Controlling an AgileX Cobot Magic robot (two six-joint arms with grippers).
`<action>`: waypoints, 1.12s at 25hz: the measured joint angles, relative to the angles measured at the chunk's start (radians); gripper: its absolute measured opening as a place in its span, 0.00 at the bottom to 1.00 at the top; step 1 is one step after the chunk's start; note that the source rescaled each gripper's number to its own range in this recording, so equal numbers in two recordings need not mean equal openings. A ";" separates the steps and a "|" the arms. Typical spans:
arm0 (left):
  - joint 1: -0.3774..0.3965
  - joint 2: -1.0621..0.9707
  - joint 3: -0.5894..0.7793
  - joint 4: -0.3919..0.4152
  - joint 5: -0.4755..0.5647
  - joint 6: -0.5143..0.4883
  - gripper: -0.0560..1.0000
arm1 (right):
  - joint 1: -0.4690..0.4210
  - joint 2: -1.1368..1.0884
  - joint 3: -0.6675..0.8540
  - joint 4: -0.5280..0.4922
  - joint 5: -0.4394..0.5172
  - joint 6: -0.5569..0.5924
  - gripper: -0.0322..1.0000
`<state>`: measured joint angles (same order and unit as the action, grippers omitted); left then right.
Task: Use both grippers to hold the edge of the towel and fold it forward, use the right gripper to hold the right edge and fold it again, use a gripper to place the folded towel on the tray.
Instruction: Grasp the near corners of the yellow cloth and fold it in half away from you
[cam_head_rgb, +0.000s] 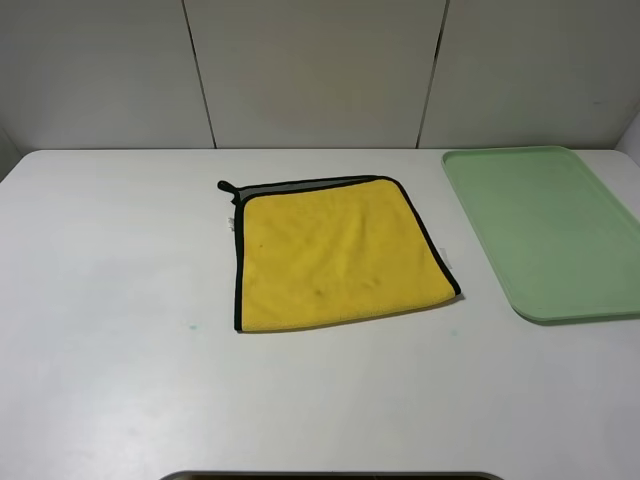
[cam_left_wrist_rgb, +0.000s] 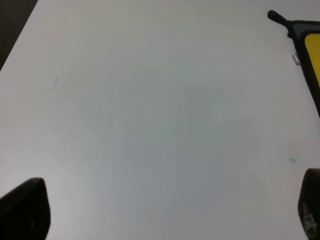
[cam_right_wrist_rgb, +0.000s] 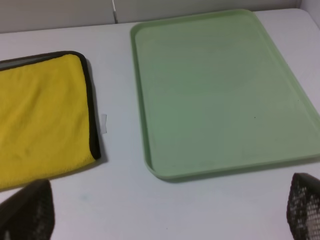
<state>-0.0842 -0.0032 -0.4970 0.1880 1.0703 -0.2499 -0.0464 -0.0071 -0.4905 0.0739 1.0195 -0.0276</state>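
Exterior high shows the towel (cam_head_rgb: 335, 260) flat mid-table, the tray (cam_head_rgb: 540, 230) apart on its right. Wrist views show the left gripper (cam_left_wrist_rgb: 165, 210) and right gripper (cam_right_wrist_rgb: 165, 207) spread wide, holding nothing. Best to pinch only the black edge (cam_head_rgb: 430, 245), with the 2 grips level and moving together.

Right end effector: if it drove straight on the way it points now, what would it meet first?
Probably the green tray, whose near rim lies dead ahead of the open right end effector, past a strip of bare table. Depth is unclear; pitched downward, it might touch table first.
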 joint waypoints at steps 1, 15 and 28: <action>0.000 0.000 0.000 0.000 0.000 0.000 1.00 | 0.000 0.000 0.000 0.000 0.000 0.000 1.00; 0.000 0.000 0.000 0.000 0.000 0.000 1.00 | 0.000 0.000 0.000 0.000 0.000 0.001 1.00; 0.000 0.000 0.000 0.011 0.000 0.000 1.00 | 0.000 0.000 0.000 0.000 0.000 0.001 1.00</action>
<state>-0.0842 -0.0032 -0.4970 0.1990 1.0703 -0.2499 -0.0464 -0.0071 -0.4905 0.0739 1.0195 -0.0269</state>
